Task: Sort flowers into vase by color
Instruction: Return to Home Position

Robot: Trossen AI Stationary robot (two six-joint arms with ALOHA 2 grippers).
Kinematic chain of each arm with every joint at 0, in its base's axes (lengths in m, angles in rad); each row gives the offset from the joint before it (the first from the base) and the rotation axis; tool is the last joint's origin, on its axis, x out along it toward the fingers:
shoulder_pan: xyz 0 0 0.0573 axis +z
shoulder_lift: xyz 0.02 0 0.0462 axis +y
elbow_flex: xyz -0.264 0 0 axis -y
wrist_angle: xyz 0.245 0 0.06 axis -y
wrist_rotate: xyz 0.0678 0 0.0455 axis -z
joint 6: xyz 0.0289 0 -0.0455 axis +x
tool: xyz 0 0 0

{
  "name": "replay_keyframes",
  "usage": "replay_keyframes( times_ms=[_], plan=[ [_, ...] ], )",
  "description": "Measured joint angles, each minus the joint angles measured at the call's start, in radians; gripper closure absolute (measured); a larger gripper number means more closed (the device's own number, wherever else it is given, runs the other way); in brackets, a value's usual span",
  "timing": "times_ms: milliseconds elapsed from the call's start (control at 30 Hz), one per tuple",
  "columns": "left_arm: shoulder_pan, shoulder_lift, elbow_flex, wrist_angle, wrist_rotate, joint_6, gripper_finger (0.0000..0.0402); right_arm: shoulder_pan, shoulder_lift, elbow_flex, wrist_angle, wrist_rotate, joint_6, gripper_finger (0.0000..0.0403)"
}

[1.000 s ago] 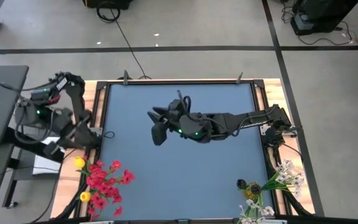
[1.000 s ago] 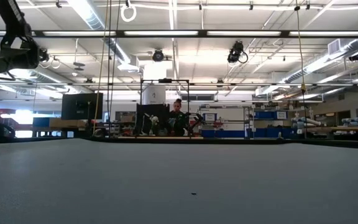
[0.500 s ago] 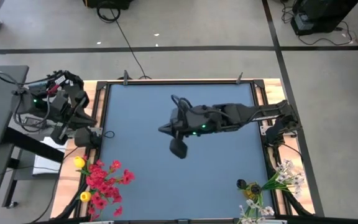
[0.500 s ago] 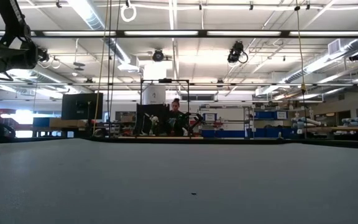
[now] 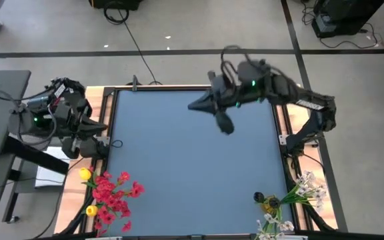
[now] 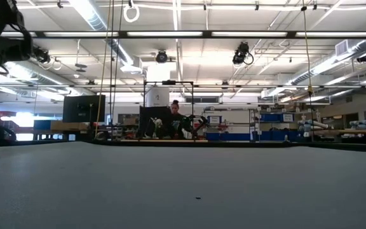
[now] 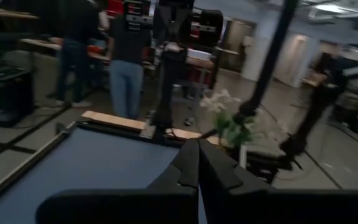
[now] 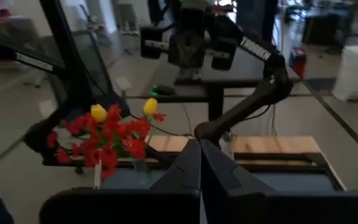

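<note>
Shut tight, finger against finger with nothing held between them: so stand the jaws of the left gripper and the right gripper, each seen in its own wrist view. In the high view the right arm reaches over the upper middle of the table, while the left arm sits folded at the left of the frame, just off the table's edge.

From above, the red blossoms form a loose bunch at the lower left, at the table's corner, with yellow tulips at its upper and lower ends. The white sprays, small pale blossoms on green stems, lie at the lower right, with a yellow and dark spot just beside them.

Seen side-on in the right wrist view, the red bunch stands upright at centre left, with two yellow heads rising above it. White blossoms over green leaves show right of centre in the left wrist view, and a person in jeans stands at the upper left. At table height, the low view gives the grey table top, part of a dark arm at the upper left, and a distant figure in the room.
</note>
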Motion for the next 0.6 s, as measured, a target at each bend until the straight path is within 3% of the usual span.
replay_keyframes(
  times_ms=[200, 367, 467, 600],
  plan=[
    [0.160, 0.111, 0.000, 0.104, 0.025, -0.003, 0.0396, -0.127, 0.021, 0.000, 0.005, -0.287, -0.008, 0.0398],
    [0.365, 0.205, 0.000, 0.166, 0.195, -0.014, 0.0396, -0.173, 0.063, 0.000, 0.100, -0.461, -0.020, 0.0398],
    [0.508, 0.245, -0.001, 0.165, 0.317, -0.030, 0.0396, -0.180, 0.070, 0.000, 0.152, -0.487, -0.061, 0.0398],
    [0.688, 0.261, -0.002, 0.168, 0.473, 0.014, 0.0397, -0.191, 0.039, -0.001, 0.116, -0.430, -0.094, 0.0398]
  ],
)
